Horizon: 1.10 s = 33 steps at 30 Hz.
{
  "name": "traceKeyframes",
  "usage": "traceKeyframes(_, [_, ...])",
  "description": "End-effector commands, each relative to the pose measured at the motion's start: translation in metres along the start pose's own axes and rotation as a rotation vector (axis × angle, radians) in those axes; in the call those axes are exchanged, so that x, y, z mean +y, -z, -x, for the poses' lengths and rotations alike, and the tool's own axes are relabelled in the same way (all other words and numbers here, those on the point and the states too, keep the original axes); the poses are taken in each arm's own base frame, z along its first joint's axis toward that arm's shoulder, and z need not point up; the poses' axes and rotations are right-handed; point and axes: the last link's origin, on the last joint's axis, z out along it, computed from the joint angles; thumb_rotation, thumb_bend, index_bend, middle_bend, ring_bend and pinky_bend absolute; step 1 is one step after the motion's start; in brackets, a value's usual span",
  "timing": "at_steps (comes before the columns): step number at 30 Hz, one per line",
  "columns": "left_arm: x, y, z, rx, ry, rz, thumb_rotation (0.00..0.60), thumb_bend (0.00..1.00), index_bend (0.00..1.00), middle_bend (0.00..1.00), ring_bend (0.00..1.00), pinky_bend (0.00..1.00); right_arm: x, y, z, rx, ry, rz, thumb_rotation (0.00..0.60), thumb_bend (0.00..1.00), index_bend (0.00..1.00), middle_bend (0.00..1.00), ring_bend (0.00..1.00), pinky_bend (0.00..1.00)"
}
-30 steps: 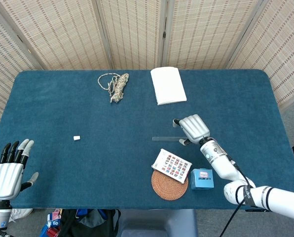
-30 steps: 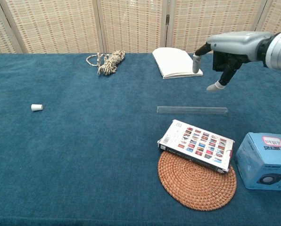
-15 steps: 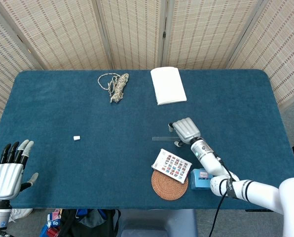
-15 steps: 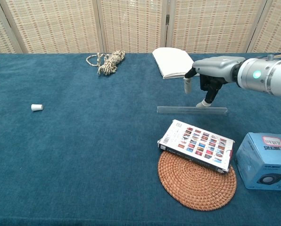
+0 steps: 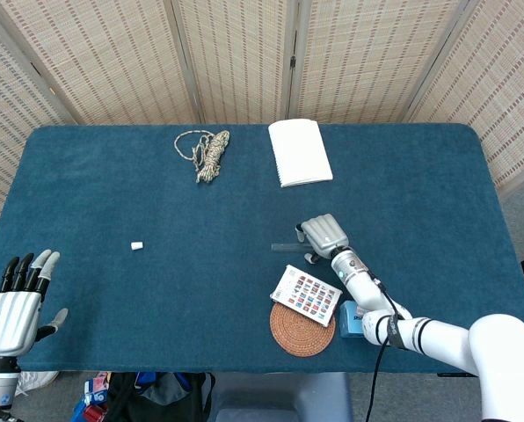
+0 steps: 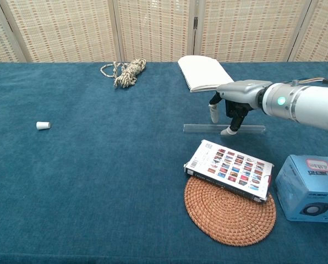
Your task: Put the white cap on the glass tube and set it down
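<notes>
Bench (image 5: 112, 176): blue cloth surface, carrying every item below.

Notebook (image 6: 203, 72): white, closed, at 12 o'clock of the bench centre, clear of the work.

Right hand (image 6: 230, 104): over the glass tube, fingers curled downward, one fingertip (image 6: 225, 132) at or just touching the tube; whether it grips yet, cannot tell. Risk: a push from above instead of a pinch likely rolls the round tube toward the booklet.

Left hand (image 5: 14, 303): at 8 o'clock of the bench, fingers straight and side by side, thumb apart, holding nothing; well apart from the cap.

Woven coaster (image 6: 230, 212): round, at 5 o'clock, partly under the booklet.

Booklet (image 6: 230, 169): printed cover, just at 6 o'clock of the tube. Risk: crowds the fingers' near side.

Blue box (image 6: 308, 188): at 4 o'clock.

Rope bundle (image 6: 125, 71): at 11 o'clock, idle.

Glass tube (image 6: 200, 128): lying flat, lengthwise 9 to 3 o'clock, right of centre. Risk: clear, smooth, likely slips in a shallow hold.

White cap (image 6: 42, 125): at 9 o'clock, far from the tube. Risk: small, easily knocked away.
</notes>
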Motion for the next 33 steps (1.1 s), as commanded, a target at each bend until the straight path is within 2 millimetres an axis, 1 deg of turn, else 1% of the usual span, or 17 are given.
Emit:
traceKeyframes(1, [-0.0001, 0.0002, 0.0004, -0.001, 0.000, 0.000, 0.600, 0.22, 0.00, 0.00, 0.00, 0.00, -0.0002, -0.0008, 0.0005, -0.001, -0.001, 0.001, 0.600, 0.22, 0.45, 1.00, 1.00, 1.00])
traceKeyframes(11, [-0.0008, 0.0004, 0.0015, -0.002, 0.002, -0.001, 0.600, 0.22, 0.00, 0.00, 0.00, 0.00, -0.0005, -0.0045, 0.0025, -0.008, 0.000, 0.010, 0.600, 0.23, 0.47, 1.00, 1.00, 1.00])
traceKeyframes(16, [-0.0011, 0.0006, 0.0023, -0.003, 0.003, -0.001, 0.600, 0.22, 0.00, 0.00, 0.00, 0.00, -0.0006, -0.0057, 0.0037, -0.012, 0.004, 0.012, 0.600, 0.26, 0.47, 1.00, 1.00, 1.00])
traceKeyframes(24, [-0.0014, 0.0004, 0.0033, -0.004, 0.002, -0.001, 0.600, 0.22, 0.00, 0.00, 0.00, 0.00, -0.0003, -0.0073, 0.0045, -0.015, 0.004, 0.018, 0.600, 0.26, 0.48, 1.00, 1.00, 1.00])
traceKeyframes(33, [-0.0018, 0.0007, 0.0043, -0.007, 0.002, -0.002, 0.600, 0.22, 0.00, 0.00, 0.00, 0.00, -0.0010, -0.0091, 0.0060, -0.016, 0.007, 0.018, 0.600, 0.29, 0.51, 1.00, 1.00, 1.00])
